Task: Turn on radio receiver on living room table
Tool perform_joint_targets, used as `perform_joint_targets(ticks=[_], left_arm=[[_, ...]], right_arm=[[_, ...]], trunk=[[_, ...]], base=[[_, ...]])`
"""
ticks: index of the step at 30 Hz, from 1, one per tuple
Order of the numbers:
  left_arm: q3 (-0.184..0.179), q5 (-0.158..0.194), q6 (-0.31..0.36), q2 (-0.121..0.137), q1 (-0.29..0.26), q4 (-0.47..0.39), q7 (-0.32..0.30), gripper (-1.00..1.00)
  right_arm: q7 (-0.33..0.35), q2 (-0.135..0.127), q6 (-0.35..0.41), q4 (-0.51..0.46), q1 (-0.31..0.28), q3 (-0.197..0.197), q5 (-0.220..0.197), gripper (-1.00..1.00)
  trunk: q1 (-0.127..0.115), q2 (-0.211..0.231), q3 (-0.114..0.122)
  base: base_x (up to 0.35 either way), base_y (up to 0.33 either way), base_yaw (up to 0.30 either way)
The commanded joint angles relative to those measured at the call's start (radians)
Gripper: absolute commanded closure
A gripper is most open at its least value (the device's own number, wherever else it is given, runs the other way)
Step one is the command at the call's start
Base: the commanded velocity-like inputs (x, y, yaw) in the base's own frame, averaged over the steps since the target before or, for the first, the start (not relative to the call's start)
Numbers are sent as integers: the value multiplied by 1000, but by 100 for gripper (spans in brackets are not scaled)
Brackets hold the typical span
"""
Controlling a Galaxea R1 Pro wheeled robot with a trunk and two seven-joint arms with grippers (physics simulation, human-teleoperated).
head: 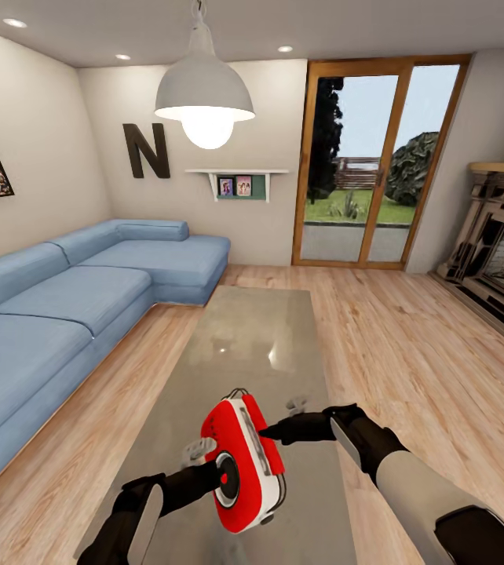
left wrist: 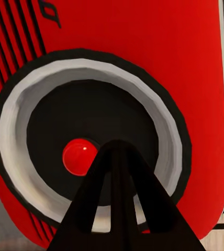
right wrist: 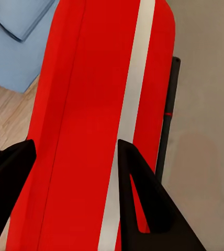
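Note:
The red radio receiver (head: pixel 244 463) hangs tilted just above the near end of the long glossy table (head: pixel 256 337). My right gripper (head: pixel 272 430) is shut on it from the right. In the right wrist view its black fingers (right wrist: pixel 143 204) straddle the red body (right wrist: pixel 86 120) beside the white stripe. My left gripper (head: pixel 214 464) comes in from the left, shut. In the left wrist view its joined fingertips (left wrist: pixel 117 151) touch the round black-and-white dial (left wrist: pixel 86 136), right beside the dial's red centre button (left wrist: pixel 79 157). The thin wire handle (head: pixel 238 391) shows at the radio's top.
A blue corner sofa (head: pixel 56 314) runs along the table's left side. A white pendant lamp (head: pixel 203 94) hangs over the table's far end. Wood-framed glass doors (head: pixel 374 165) stand at the back and a brick fireplace (head: pixel 503 251) at the right. Light wood floor (head: pixel 409 353) lies between table and fireplace.

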Motion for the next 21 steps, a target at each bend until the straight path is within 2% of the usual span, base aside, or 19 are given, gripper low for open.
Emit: perform_joint_targets(ticks=[1, 21], left_arm=[[0, 0, 0, 0, 0, 0, 0, 100], [3, -5, -3, 16, 0, 14, 10, 100]], right_arm=[[0, 0, 2, -1, 0, -2, -7, 100], [4, -3, -3, -1, 0, -3, -9, 100]], trunk=[[0, 0, 0], [0, 0, 0]], base=[[0, 0, 0], [0, 0, 0]])
